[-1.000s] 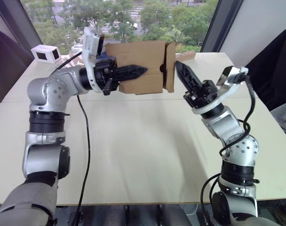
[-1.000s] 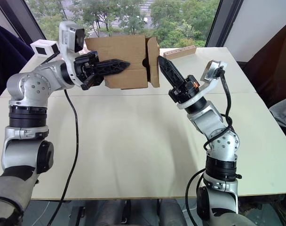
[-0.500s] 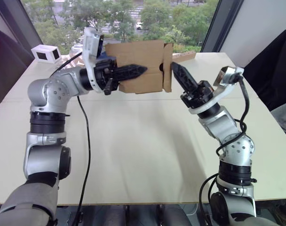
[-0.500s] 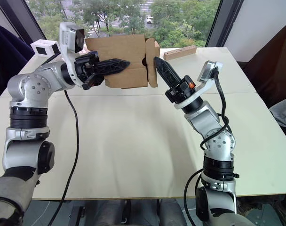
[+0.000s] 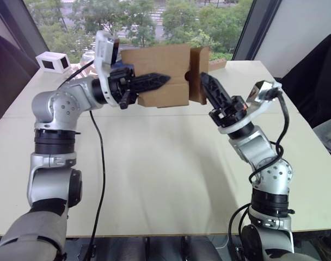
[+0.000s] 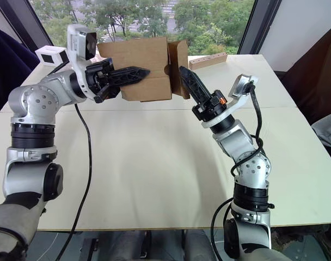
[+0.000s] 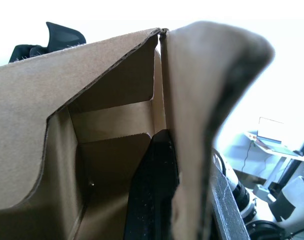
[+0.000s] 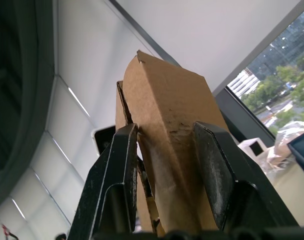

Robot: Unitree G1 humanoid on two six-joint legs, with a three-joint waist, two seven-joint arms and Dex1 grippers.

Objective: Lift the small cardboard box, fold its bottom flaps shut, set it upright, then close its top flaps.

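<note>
1 small cardboard box (image 5: 160, 76) held aloft: left gripper (image 5: 157, 81) clamps its wall, right gripper (image 8: 167, 150) straddles 1 flap.

Both arms are raised to the small cardboard box (image 5: 163, 76); the left hand (image 5: 154, 82) clamps one box wall, a finger inside; the right hand (image 6: 183, 74) straddles the side flap, its fingers (image 8: 217, 170) parted around the cardboard.

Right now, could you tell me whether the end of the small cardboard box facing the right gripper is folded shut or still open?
Still open. A flap at that end of the small cardboard box stands out from the body, and the right gripper has its fingers on either side of it.
</note>
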